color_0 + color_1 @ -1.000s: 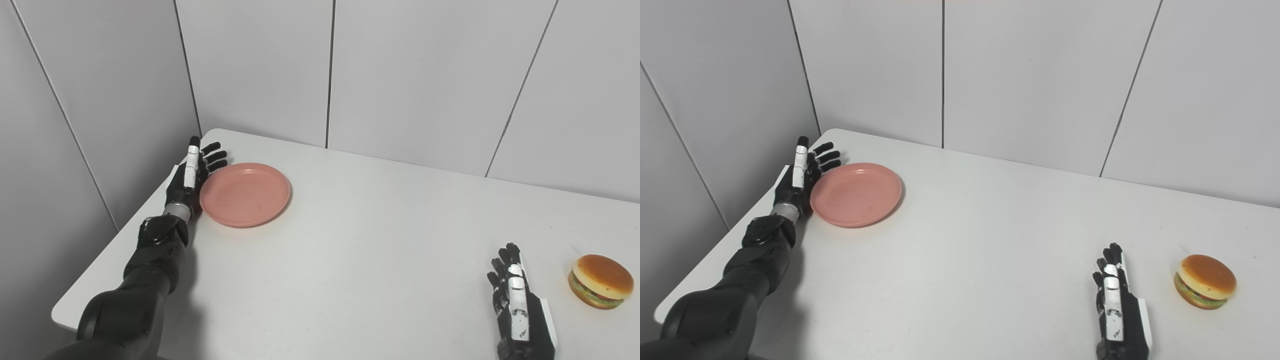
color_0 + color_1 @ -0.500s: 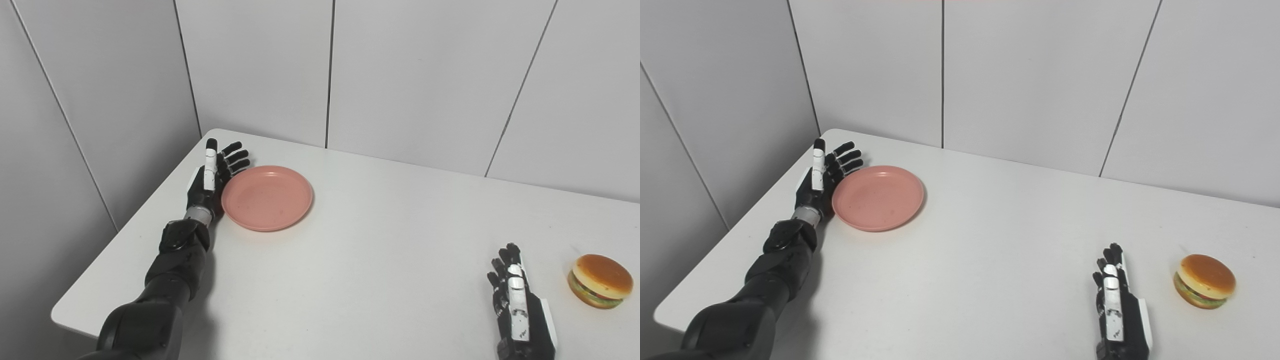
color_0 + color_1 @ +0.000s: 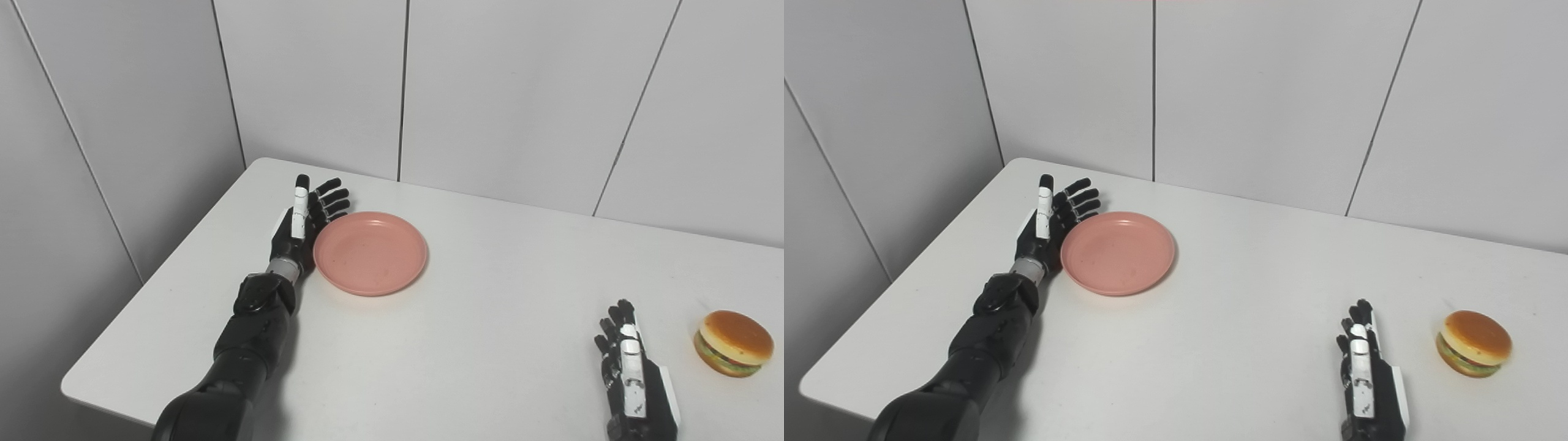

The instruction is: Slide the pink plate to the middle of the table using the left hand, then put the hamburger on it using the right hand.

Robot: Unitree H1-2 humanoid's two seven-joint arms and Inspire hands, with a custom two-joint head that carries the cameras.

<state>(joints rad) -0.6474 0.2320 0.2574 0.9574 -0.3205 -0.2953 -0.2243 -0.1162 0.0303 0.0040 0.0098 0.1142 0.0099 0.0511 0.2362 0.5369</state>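
A round pink plate (image 3: 370, 252) lies flat on the white table (image 3: 478, 343), left of its middle. My left hand (image 3: 302, 223) stands on edge against the plate's left rim, open, fingers straight and apart, pointing toward the back wall. The hamburger (image 3: 733, 342), a tan bun with green and red layers, sits near the table's right side. My right hand (image 3: 631, 373) rests open at the front right, fingers straight, a short gap left of the hamburger and holding nothing.
Grey wall panels close off the back and the left side of the table. The table's left edge (image 3: 153, 288) runs diagonally some way to the left of my left forearm (image 3: 251, 331).
My left hand has pushed the pink plate to the right across the table, staying against its left rim. The right hand and the hamburger have stayed in place.
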